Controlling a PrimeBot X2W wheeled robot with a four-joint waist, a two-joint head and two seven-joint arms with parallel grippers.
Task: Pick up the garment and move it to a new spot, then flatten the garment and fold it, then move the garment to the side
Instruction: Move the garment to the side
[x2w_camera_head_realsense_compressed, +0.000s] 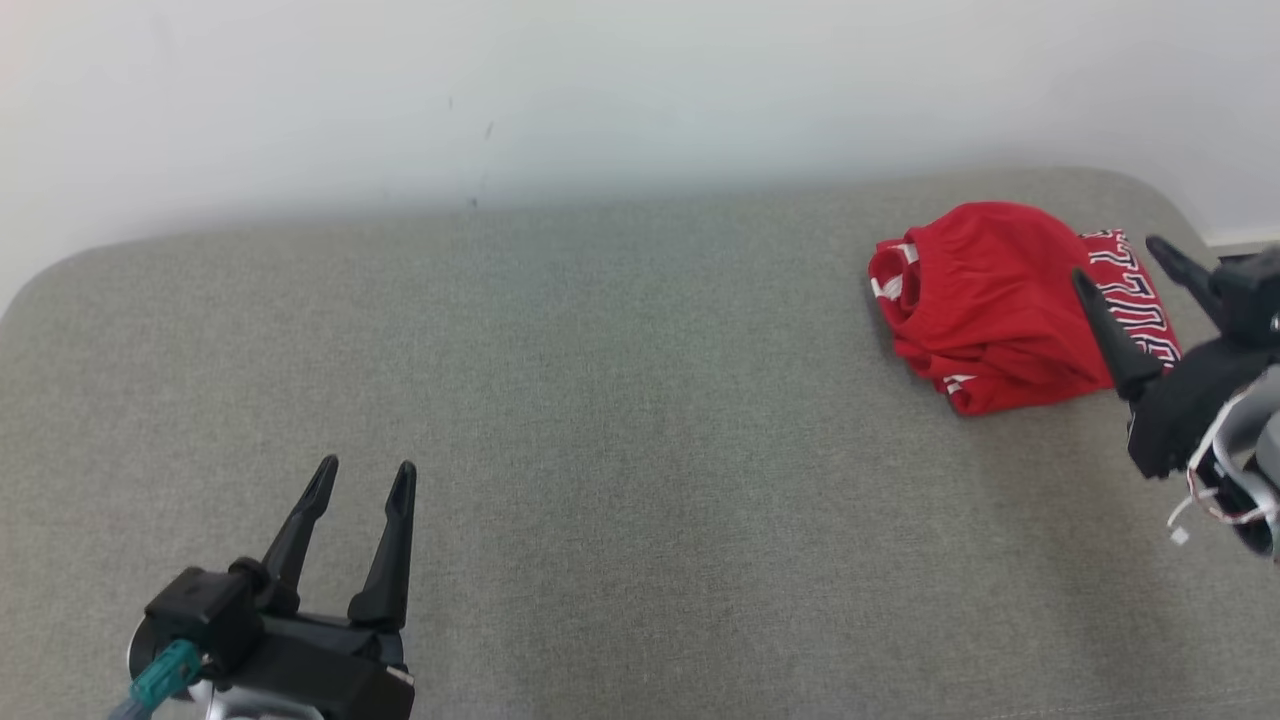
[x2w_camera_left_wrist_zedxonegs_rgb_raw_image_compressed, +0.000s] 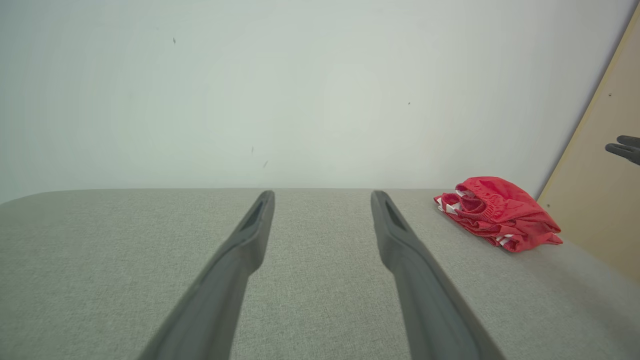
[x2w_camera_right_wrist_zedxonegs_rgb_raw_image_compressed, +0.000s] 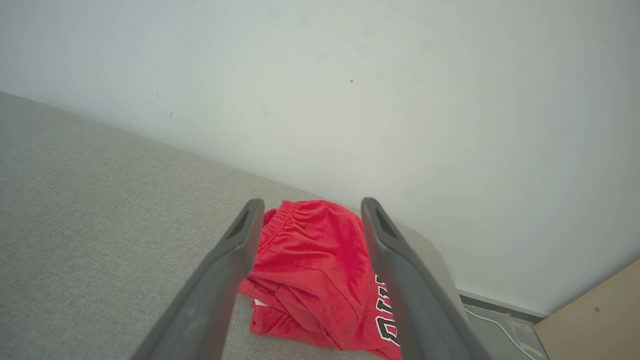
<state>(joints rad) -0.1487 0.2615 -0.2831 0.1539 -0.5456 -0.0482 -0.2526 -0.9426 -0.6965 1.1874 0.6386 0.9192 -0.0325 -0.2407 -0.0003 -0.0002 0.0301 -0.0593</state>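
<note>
On the far right of a grey tabletop: folded red garment, both grippers empty

A red garment with white trim and black-and-white lettering lies loosely folded at the far right of the fabric-covered tabletop, close to a pale wall. The right gripper is just right of it, fingers spread apart, holding nothing, pointing toward the cloth. The left gripper is well apart at the near left, fingers likewise parted and empty.
</note>
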